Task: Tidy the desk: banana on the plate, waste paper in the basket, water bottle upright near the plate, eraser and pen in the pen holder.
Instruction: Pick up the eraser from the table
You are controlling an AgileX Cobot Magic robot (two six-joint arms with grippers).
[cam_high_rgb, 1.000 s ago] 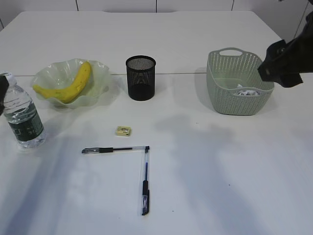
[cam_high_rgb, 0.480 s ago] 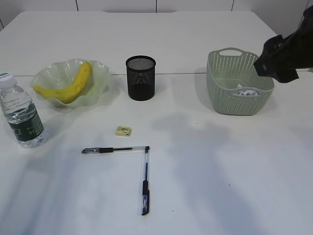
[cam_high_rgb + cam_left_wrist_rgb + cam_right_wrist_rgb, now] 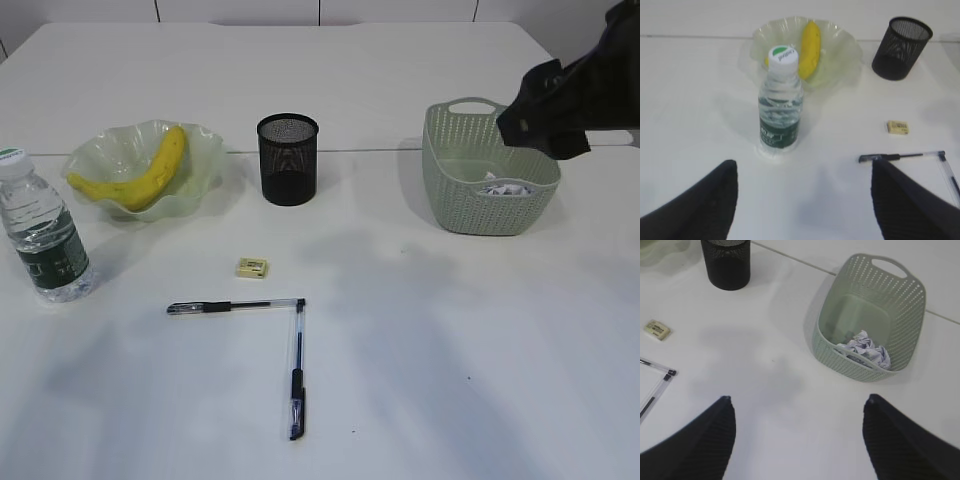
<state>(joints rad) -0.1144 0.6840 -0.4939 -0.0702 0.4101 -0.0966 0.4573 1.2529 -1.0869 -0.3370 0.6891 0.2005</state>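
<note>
Lying curved in the plate point(image 3: 140, 168) at the far left of the desk point(image 3: 400, 350), the banana point(image 3: 140, 172) is pointing its upper end toward the far side. The water bottle point(image 3: 42, 232) is standing upright just near-left of the plate, cap up, with nothing touching it. The pen holder point(image 3: 288, 158) is sitting to the right of the plate, around the middle of the desk's far half. The eraser point(image 3: 252, 267) is lying on the bare tabletop nearer than the holder, and nearer still two pens point(image 3: 265, 330) are resting in an L, one running left to right, the other running toward the near edge, their ends meeting at the corner. The basket point(image 3: 487, 168) is standing at the far right with the waste paper point(image 3: 866, 349) lying inside it against its near wall.

The left gripper point(image 3: 802, 200) is showing only in its wrist view, its jaws spread wide and gripping nothing, with the bottle in the gap beyond them. The right gripper point(image 3: 796, 437) is also spread wide and empty, hovering above the desk beside the basket; in the exterior view its arm point(image 3: 570, 95) is showing dark over the basket's far right rim.
</note>
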